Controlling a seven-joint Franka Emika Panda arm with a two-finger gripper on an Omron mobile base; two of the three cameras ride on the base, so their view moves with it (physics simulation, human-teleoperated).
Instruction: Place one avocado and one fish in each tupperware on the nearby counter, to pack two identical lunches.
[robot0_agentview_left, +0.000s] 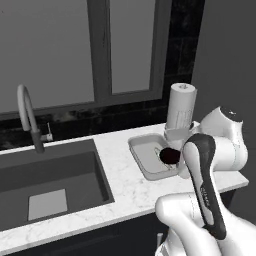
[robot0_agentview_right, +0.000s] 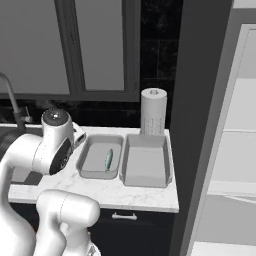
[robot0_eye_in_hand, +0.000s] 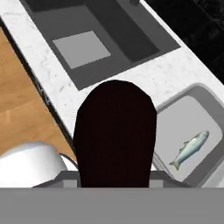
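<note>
My jaws: they are pinching a dark avocado (robot0_eye_in_hand: 116, 133), which is filling the middle of my hand view and hiding both tips; in the left base view the avocado (robot0_agentview_left: 170, 155) is showing as a dark round shape just ahead of my wrist.
My gripper (robot0_eye_in_hand: 114, 181): it is hanging above the counter's front part, between the sink and the near tupperware.
Counter (robot0_agentview_right: 145, 196): the white marble-veined top is running under the window, over dark cabinets with a silver bar handle (robot0_agentview_right: 124, 216).
Left tupperware (robot0_agentview_right: 85, 156): a grey tray is sitting on the counter, touching or almost touching its twin.
Fish (robot0_agentview_right: 108, 160): it is lying flat inside the left tupperware; in my hand view the fish (robot0_eye_in_hand: 189, 149) is lying on the tray floor to the right of the avocado.
Right tupperware (robot0_agentview_right: 146, 167): it is sitting just beside the left one, toward the counter's end.
Paper towel roll (robot0_agentview_right: 153, 112): it is standing upright behind the right tupperware, against the dark wall.
Sink (robot0_agentview_left: 50, 175): the dark basin is lying left of the tupperwares, with a pale square (robot0_agentview_left: 47, 204) on its floor.
Tap (robot0_agentview_left: 28, 119): it is arching over the back of the sink.
</note>
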